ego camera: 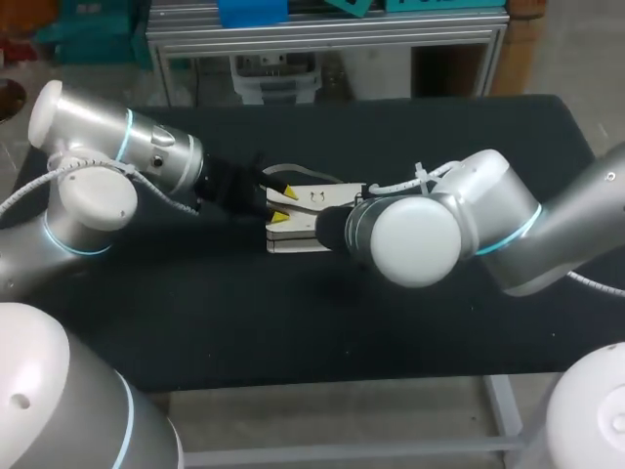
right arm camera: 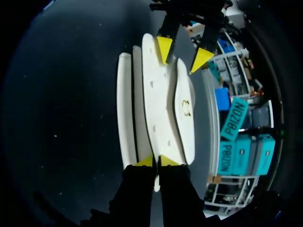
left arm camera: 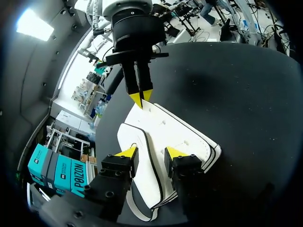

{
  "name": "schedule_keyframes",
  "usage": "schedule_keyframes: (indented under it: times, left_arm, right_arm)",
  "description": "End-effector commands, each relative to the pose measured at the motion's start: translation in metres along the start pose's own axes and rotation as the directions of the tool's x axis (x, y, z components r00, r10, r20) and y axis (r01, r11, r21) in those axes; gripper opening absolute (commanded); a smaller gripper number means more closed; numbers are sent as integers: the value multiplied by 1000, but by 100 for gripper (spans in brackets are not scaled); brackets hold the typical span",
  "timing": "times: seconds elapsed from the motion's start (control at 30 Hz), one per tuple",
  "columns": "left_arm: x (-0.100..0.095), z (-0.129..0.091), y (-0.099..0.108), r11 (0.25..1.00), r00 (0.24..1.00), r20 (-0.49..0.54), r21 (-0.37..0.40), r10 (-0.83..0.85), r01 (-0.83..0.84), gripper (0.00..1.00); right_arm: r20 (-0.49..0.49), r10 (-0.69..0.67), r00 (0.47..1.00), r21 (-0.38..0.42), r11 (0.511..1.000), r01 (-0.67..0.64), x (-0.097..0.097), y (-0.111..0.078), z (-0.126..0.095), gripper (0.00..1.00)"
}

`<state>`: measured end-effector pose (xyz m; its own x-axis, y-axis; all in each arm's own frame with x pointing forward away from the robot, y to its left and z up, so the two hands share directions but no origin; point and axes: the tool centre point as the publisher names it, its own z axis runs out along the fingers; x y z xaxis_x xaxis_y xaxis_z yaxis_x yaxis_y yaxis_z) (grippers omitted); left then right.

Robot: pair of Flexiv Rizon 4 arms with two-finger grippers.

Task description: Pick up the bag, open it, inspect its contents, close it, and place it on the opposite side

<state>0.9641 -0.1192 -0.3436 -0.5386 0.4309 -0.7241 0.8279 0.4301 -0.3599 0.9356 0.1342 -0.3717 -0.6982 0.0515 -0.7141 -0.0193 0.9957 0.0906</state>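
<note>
While the right pincer (right arm camera: 156, 161) holds the bag (ego camera: 293, 240) by one end at mid-frame, the left pincer (left arm camera: 150, 153) straddles the other, wide (probably to part it).

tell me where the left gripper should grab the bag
Probably the raised piped edge of the white bag, near end, from the left gripper side: that thin ridge lies between its open fingers, and the right gripper pinches the far end.

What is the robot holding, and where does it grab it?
The right gripper pinches the bag by the edge at one end. The left gripper is open at the other end, holding nothing.
</note>
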Motion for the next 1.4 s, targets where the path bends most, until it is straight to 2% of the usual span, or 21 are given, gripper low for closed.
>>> schedule_keyframes:
  times: [0.03,0.23,0.33,0.37,0.43,0.53,0.87,1.07,1.2,1.33,1.37,1.4]
  left_arm:
    - [1,14,2,1000,999,52,-9,13,-12,40]
    - [0,22,3,1000,998,59,-19,25,-24,36]
    - [-2,25,4,998,997,78,-58,29,-25,29]
    - [-4,26,5,997,996,85,-72,27,-21,21]
    - [-8,29,8,995,996,92,-94,19,-10,0]
    - [-17,29,14,994,995,96,-102,-18,28,0]
    - [-43,-4,26,980,980,20,31,-199,199,0]
    - [-57,-17,34,949,952,-51,74,-303,306,0]
    - [-59,-17,38,933,935,-82,75,-346,352,0]
    - [-52,-14,38,939,939,-101,72,-328,336,0]
    - [-49,-14,37,942,942,-100,72,-320,327,7]
    - [-47,-13,35,946,946,-105,78,-306,315,33]
  right_arm:
    - [16,1,1000,-14,1000,-1,4,-3,0,0]
    - [16,1,1000,-14,1000,-1,4,-3,0,0]
    - [16,1,1000,-14,1000,-1,4,-3,0,0]
    - [16,1,1000,-14,1000,-1,4,-3,0,0]
    - [16,1,1000,-14,1000,-1,4,-3,0,0]
    - [16,1,1000,-14,1000,-1,4,-3,0,0]
    - [16,1,1000,-14,1000,-1,4,-3,0,0]
    - [16,1,1000,-14,1000,-1,4,-3,0,0]
    - [16,1,1000,-14,1000,-1,4,-3,0,0]
    - [16,1,1000,-14,1000,-1,4,-3,0,0]
    - [16,1,1000,-14,1000,-1,4,-3,0,0]
    - [16,1,1000,-14,1000,-1,4,-3,0,0]
